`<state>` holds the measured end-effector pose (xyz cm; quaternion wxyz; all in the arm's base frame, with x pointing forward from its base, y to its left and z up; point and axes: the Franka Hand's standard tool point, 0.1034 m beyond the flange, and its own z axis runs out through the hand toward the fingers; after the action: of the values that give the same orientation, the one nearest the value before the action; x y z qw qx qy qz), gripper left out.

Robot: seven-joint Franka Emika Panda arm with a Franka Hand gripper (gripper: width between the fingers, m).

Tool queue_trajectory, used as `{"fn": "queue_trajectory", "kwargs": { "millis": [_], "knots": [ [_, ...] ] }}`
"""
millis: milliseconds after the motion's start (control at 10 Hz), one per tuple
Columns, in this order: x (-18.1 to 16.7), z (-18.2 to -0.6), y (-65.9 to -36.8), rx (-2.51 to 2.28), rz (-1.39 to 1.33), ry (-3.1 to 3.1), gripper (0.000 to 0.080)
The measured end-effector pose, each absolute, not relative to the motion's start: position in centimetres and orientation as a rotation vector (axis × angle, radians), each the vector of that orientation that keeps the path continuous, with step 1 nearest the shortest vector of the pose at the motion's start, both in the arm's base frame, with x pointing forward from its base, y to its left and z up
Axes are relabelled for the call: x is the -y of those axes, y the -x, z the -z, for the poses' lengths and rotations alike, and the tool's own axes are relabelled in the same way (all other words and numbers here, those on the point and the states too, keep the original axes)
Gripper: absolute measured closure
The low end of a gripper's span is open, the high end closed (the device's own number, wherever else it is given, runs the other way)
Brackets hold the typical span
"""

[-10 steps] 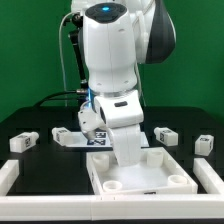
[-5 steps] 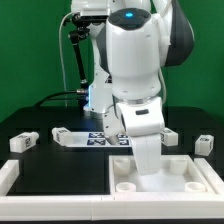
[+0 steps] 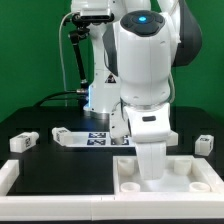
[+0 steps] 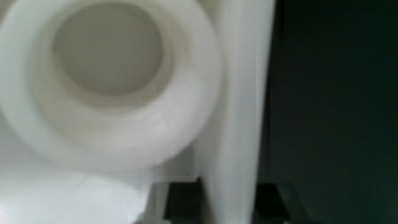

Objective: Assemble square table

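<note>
Square table top (image 3: 190,188) under claw (image 4: 222,205): claw narrow, pinching raised rim (image 4: 240,100); corner hole (image 4: 116,50) just beside; bare black table (image 3: 60,175) beyond rim edge.

Robotics lab test cell. White robot arm (image 3: 145,70) stands at the rear of a matte black worktop (image 3: 55,165), and a plain green backdrop (image 3: 30,50) closes off the space behind. Cables (image 3: 66,60) hang beside the arm. The marker board (image 3: 88,138) lies flat mid-worktop. A tagged white leg (image 3: 22,141) sits near the worktop's edge at the exterior view's left.
</note>
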<state>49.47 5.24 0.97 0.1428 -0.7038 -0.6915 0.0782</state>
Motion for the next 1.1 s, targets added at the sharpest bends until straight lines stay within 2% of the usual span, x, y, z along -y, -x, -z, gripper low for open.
{"fn": "queue_trajectory", "kwargs": {
  "millis": [200, 300, 400, 600, 1100],
  "knots": [
    [-5.24, -0.92, -49.41, 1.993, -0.226, 2.031, 0.0701],
    [-5.23, -1.11, -49.53, 1.995, -0.223, 2.033, 0.0453],
    [-5.22, -1.29, -49.66, 1.998, -0.22, 2.035, 0.0453],
    [-5.2, -1.57, -49.86, 2.002, -0.216, 2.038, 0.0188],
    [-5.19, -1.64, -49.94, 2.003, -0.214, 2.04, 0.0152]
  ]
}}
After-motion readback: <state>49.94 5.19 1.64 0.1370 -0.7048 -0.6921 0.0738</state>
